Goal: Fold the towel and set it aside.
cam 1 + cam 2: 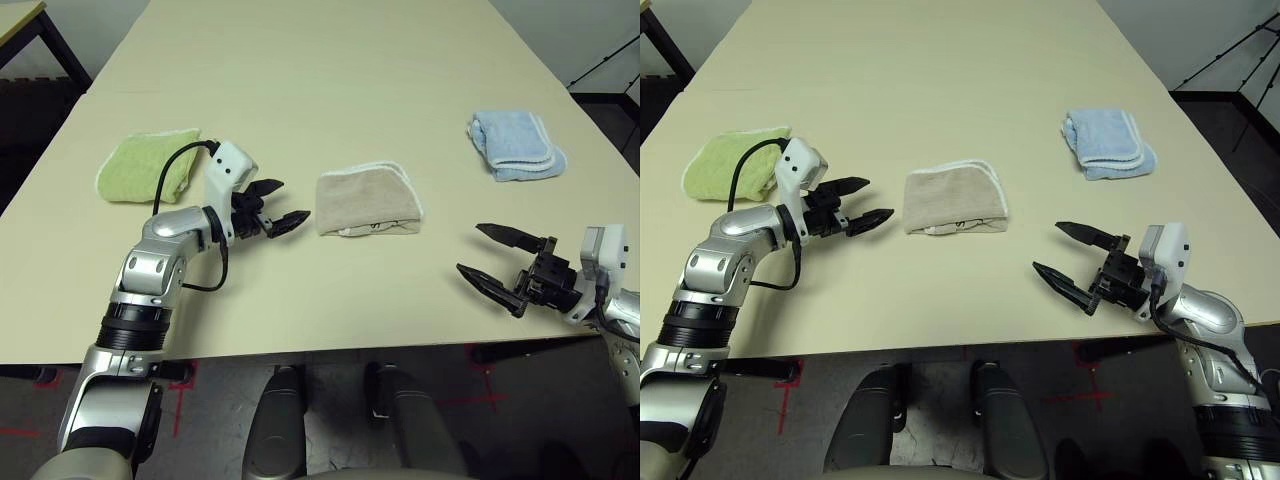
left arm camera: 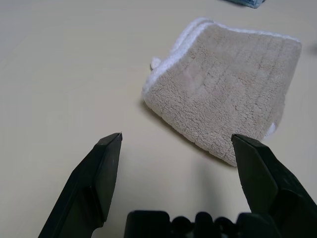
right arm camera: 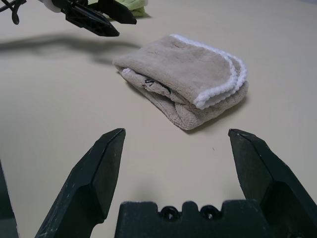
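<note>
The towel [image 1: 368,201] lies folded near the middle of the bench [image 1: 330,80], a compact, roughly rectangular pad of beige terry cloth with white trimmed edges curving round its far right corner. Its layers show at the near edge, where a small dark mark sits in the fold — too small to make out. The underside and inner layers are hidden.

The left gripper [image 1: 272,208] hangs just beside the towel's left edge, not touching it, its two black pointed jaws spread and aimed at the cloth. The right gripper [image 1: 1070,255] is to the right and nearer the robot, apart from the towel, jaws likewise spread wide with nothing between them. Its arm is cut off by the picture edge in the left eye view.

Further out, a light green towel [image 1: 148,164] lies folded at the left — partly covered by the left arm's white wrist housing and black cable. A light blue towel [image 1: 517,145] with white trim lies folded at the far right. The bench surface is smooth, matte and pale cream.
</note>
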Tool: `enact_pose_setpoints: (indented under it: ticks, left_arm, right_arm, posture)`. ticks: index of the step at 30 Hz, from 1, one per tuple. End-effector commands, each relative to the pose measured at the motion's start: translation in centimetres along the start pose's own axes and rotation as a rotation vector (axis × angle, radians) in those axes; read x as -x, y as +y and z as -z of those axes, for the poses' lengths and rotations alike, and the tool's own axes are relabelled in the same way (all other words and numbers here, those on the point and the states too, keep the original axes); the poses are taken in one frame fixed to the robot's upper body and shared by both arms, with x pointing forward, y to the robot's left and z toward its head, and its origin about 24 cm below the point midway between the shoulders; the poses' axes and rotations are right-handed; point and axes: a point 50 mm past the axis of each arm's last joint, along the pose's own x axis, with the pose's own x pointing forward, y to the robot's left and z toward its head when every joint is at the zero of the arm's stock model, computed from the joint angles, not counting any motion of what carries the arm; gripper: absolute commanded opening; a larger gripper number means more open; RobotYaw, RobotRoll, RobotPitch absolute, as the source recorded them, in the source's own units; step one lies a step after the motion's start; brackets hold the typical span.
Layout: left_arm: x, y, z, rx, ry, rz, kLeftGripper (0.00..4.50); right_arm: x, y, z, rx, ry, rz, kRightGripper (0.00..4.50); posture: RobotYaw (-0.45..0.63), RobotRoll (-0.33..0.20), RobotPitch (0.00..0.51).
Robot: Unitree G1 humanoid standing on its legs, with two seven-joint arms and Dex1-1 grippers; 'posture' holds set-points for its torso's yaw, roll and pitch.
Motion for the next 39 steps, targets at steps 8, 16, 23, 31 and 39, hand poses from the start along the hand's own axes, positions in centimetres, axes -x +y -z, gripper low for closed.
enact_pose_setpoints:
  ticks: [8,16,23,31,39]
  left_arm:
    - [0.5,-0.1,-0.2,0.583,0.251,0.011,4.47]
    - [-1.2,-0.5,-0.4,0.905,0.378,-0.021,4.47]
    - [-2.8,-1.1,0.0,0.982,0.397,-0.027,4.47]
    - [-4.5,-2.3,-0.2,0.985,0.417,-0.001,4.47]
    - [-6.3,-3.9,-0.9,0.985,0.411,0.058,4.47]
  right_arm:
    - [0.9,-0.4,0.4,0.022,0.031,0.02,4.5]
    - [1.0,-0.6,0.4,0.033,0.032,0.048,4.5]
    - [1.4,-0.4,0.2,0.042,0.037,0.063,4.5]
    - [1.5,-0.5,-0.1,0.052,0.042,0.074,4.5]
    - [1.5,-0.5,-0.2,0.057,0.042,0.081,4.5]
  posture:
    - [0.09,0.0,0.161]
    - [0.07,0.0,0.167]
    - [0.04,0.0,0.165]
    - [0.03,0.0,0.164]
    - [0.01,0.0,0.167]
